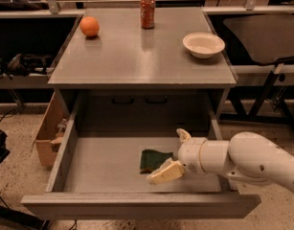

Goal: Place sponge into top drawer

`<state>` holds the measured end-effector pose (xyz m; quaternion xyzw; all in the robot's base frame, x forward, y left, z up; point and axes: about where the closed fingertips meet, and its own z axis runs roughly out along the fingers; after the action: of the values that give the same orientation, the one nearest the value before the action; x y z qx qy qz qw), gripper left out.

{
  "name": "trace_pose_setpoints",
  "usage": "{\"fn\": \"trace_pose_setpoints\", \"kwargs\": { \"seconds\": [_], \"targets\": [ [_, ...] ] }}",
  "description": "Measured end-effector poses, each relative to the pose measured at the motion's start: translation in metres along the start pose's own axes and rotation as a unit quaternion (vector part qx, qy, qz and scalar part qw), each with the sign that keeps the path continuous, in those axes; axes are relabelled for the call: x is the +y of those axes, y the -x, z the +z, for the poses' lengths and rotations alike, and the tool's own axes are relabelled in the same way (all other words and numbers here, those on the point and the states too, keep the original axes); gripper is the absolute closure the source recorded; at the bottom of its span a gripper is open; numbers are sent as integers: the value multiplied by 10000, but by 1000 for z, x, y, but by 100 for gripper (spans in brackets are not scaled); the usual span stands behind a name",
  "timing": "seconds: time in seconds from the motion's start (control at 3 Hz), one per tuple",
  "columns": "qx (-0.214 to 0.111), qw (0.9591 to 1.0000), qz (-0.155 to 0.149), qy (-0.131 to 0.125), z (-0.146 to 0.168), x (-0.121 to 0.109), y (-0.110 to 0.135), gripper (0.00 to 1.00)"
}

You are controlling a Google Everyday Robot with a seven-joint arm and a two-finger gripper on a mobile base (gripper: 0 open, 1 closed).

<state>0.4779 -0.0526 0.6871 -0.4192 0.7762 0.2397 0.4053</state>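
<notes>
The sponge (pixel 153 160) shows its dark green top and lies flat on the floor of the open top drawer (pixel 137 208), right of the middle. My gripper (pixel 175 154) is inside the drawer just to the right of the sponge, with its pale fingers (pixel 166 172) spread open. The near finger lies by the sponge's front right corner and the far one sticks up behind it. The gripper holds nothing. My white arm (pixel 247 159) reaches in over the drawer's right side.
On the grey cabinet top (pixel 137 56) stand an orange (pixel 89 26) at back left, a red can (pixel 147 5) at back centre and a white bowl (pixel 203 44) at right. A cardboard box (pixel 46 133) sits on the floor left of the drawer.
</notes>
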Motion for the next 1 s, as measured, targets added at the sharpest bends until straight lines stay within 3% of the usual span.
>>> {"fn": "trace_pose_setpoints", "kwargs": {
  "seconds": [0.33, 0.67, 1.0],
  "targets": [
    [228, 9989, -408, 12, -43, -17, 19, 0],
    [582, 9938, -943, -43, -107, -26, 46, 0],
    [1117, 9842, -1370, 47, -156, -10, 67, 0]
  ]
}}
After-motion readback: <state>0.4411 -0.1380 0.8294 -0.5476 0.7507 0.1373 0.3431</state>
